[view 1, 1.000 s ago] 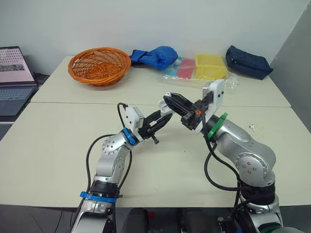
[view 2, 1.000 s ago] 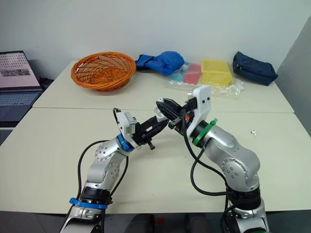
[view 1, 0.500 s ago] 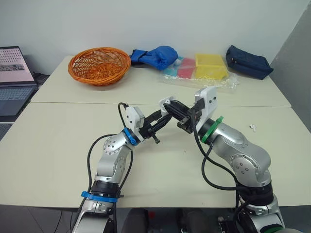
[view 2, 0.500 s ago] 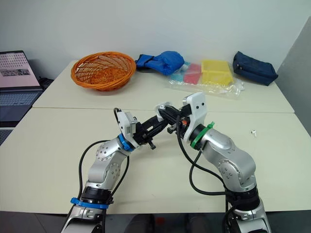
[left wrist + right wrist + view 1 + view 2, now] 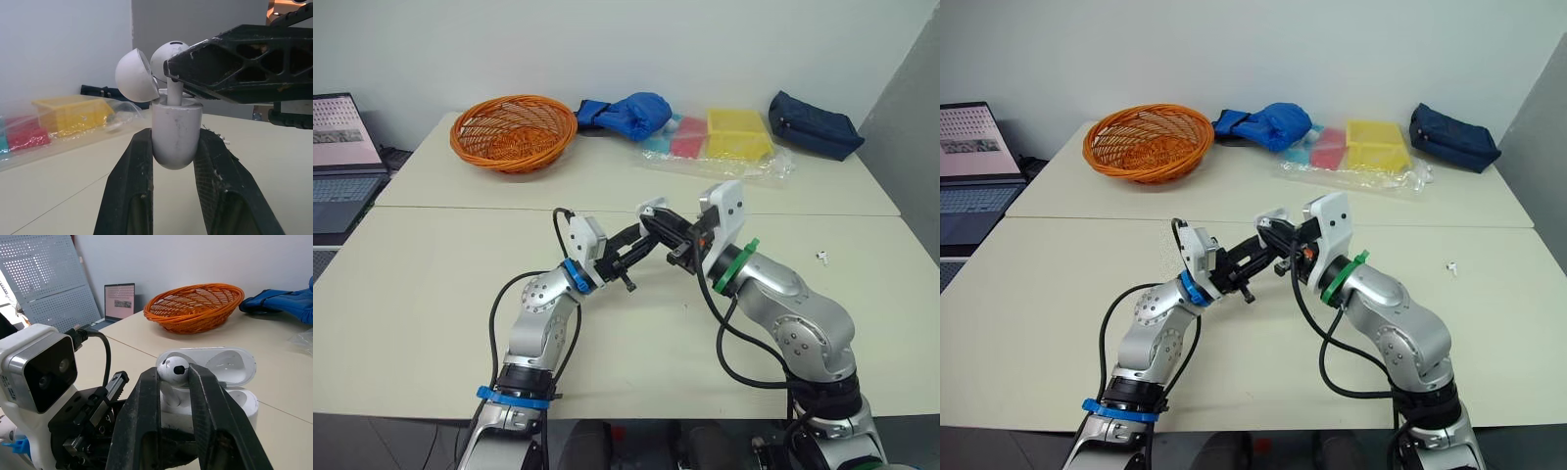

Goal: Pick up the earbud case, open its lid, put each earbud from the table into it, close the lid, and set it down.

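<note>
Above the middle of the near table (image 5: 431, 294) the two grippers meet tip to tip. The left gripper (image 5: 175, 133) has its two black fingers pressed against the sides of the white earbud case (image 5: 241, 404), holding it upright and off the table. The case's lid (image 5: 229, 365) is swung open and tilts back on its hinge. The right gripper (image 5: 173, 376) reaches in from the other side and pinches a white earbud (image 5: 168, 56) by its round head. The earbud's stem points down into the open case, and its head rises above the rim, just beside the raised lid.

A second white earbud (image 5: 821, 257) lies on the near table well off to the robot's right, apart from both arms.

On the far table, an orange woven basket (image 5: 514, 130) sits to the left. A crumpled blue cloth (image 5: 631, 113) lies beside it near the middle. Next comes a clear plastic bag (image 5: 734, 147) with yellow and red pieces inside, and a dark blue pouch (image 5: 813, 122) lies at the right end. An open laptop (image 5: 337, 147) stands off the far left edge.
</note>
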